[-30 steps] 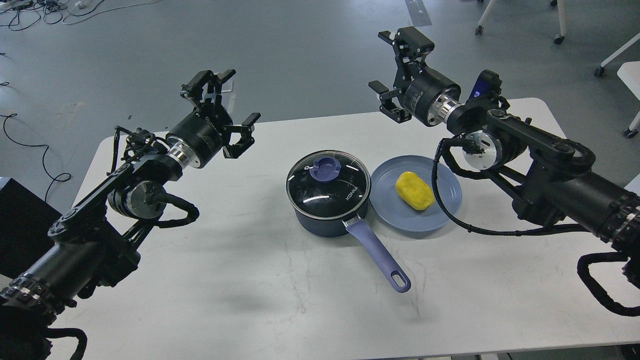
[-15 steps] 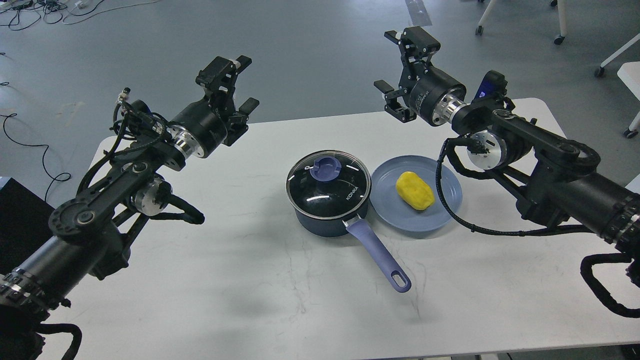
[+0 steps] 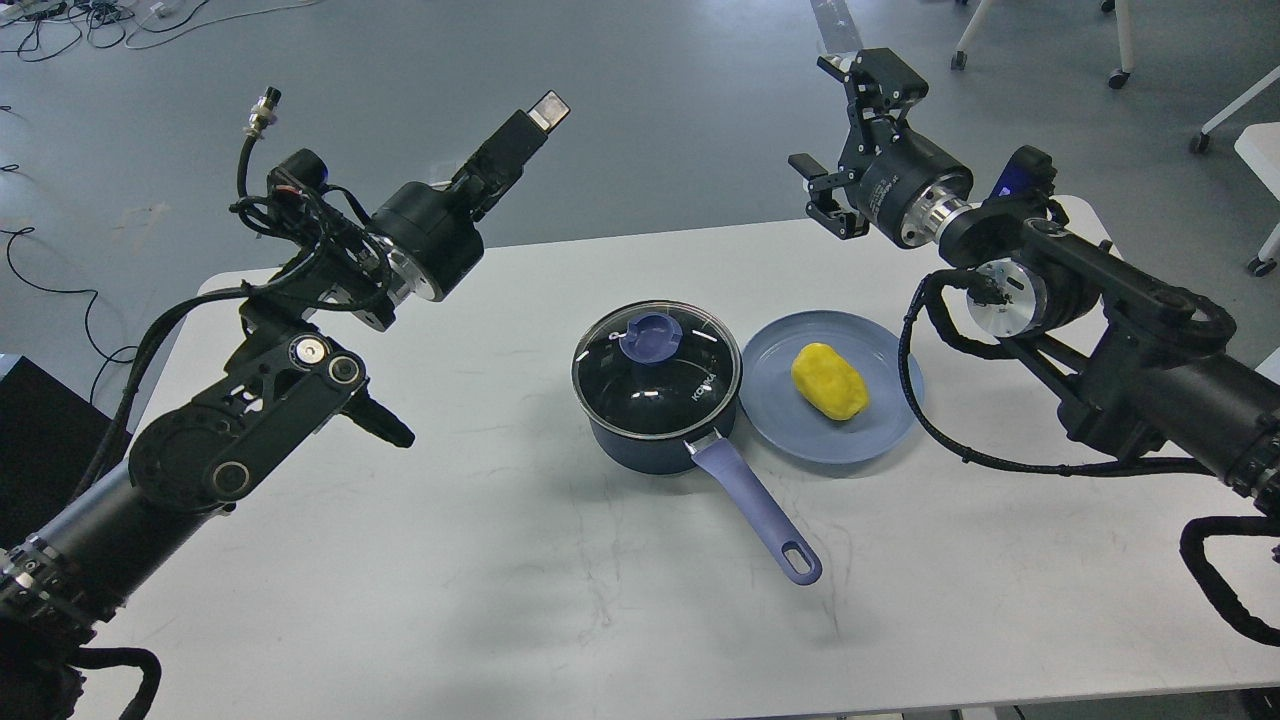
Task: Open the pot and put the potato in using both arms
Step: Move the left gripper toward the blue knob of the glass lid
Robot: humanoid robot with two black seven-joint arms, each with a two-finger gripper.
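Observation:
The dark navy pot [image 3: 640, 440] stands at the middle of the white table, its glass lid [image 3: 690, 385] with the blue knob [image 3: 650, 335] on it and its lavender handle [image 3: 758, 512] pointing toward me and to the right. The yellow potato [image 3: 828, 380] lies on a flat blue plate [image 3: 790, 435] just right of the pot. My left gripper [image 3: 512, 143] hangs in the air to the pot's far left, seen edge-on, so its fingers cannot be told apart. My right gripper [image 3: 818, 115] is open and empty, high beyond the plate.
The white table [image 3: 560, 600] has its far edge behind the pot. A black box [image 3: 40, 440] sits at the left edge. Chair legs on castors [image 3: 1115, 75] stand on the grey floor at the top right. Cables [image 3: 60, 25] lie at the top left.
My left wrist has turned and lifted, so the gripper now points up and to the right, edge-on. My right gripper has drifted to the right and slightly back. Pot, lid and potato have not moved.

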